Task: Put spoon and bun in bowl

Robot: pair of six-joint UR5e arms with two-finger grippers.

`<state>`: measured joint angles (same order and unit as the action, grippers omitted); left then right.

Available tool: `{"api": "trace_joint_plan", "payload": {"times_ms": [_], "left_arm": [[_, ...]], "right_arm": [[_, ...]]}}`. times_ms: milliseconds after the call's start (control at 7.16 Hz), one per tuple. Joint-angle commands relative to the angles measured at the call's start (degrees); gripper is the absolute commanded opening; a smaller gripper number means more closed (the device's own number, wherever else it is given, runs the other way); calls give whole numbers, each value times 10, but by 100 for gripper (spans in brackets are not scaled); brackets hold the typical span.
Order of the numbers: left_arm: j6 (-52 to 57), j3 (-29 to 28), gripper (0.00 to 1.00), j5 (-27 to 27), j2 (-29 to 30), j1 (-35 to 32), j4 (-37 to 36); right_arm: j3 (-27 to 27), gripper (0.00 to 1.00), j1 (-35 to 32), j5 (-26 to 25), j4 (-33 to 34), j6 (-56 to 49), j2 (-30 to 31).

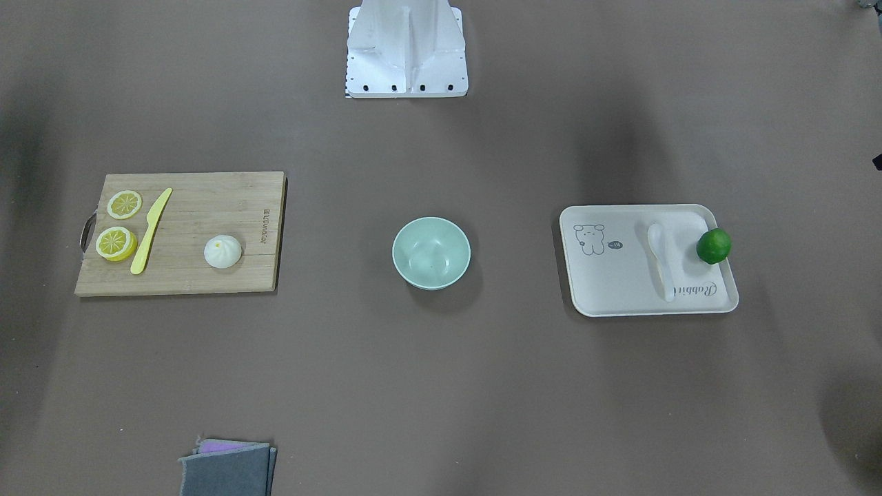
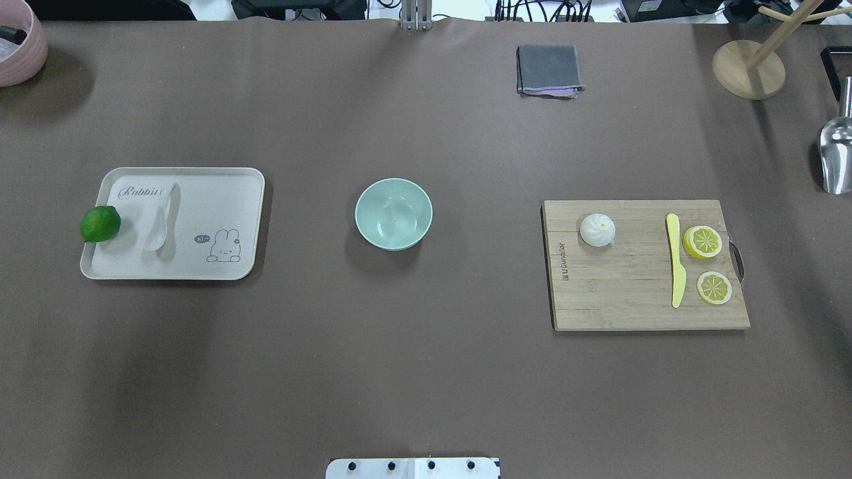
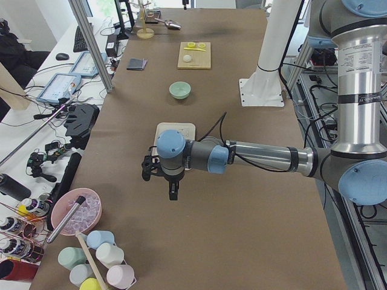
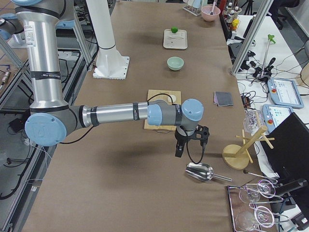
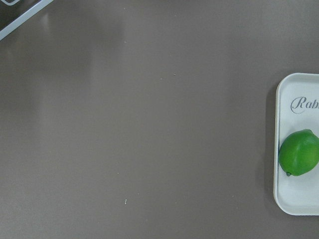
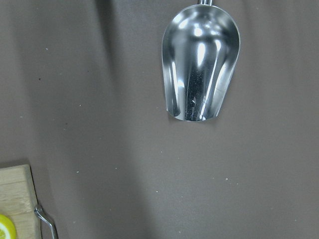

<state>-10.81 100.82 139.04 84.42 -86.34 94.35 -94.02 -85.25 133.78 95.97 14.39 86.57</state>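
Note:
The white spoon [image 1: 660,258] lies on the white tray [image 1: 620,289], next to a green lime [image 1: 713,245]; overhead the spoon [image 2: 162,216] is at the left. The white bun [image 1: 222,251] sits on the wooden cutting board [image 1: 200,200]; overhead the bun [image 2: 597,229] is at the right. The mint-green bowl [image 2: 393,213] stands empty at the table's middle. My left gripper [image 3: 172,192] hangs over bare table beyond the tray's end. My right gripper [image 4: 178,152] hangs beyond the board, near a metal scoop [image 4: 200,171]. I cannot tell whether either is open or shut.
A yellow knife [image 2: 675,259] and two lemon slices [image 2: 703,241] lie on the board. A folded grey cloth [image 2: 548,69] lies at the far edge. A wooden stand [image 2: 749,66] and a pink bowl [image 2: 20,40] are at the far corners.

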Motion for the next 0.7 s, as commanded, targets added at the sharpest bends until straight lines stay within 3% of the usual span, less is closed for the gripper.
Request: {"api": "trace_joint_plan", "payload": {"times_ms": [0,559], "left_arm": [[1,1,98,2,4,1,0],[4,5,99,2,10,2,12]], "right_arm": [[1,100,0,2,0,0,0],[-2,100,0,3,0,1,-6]]}}
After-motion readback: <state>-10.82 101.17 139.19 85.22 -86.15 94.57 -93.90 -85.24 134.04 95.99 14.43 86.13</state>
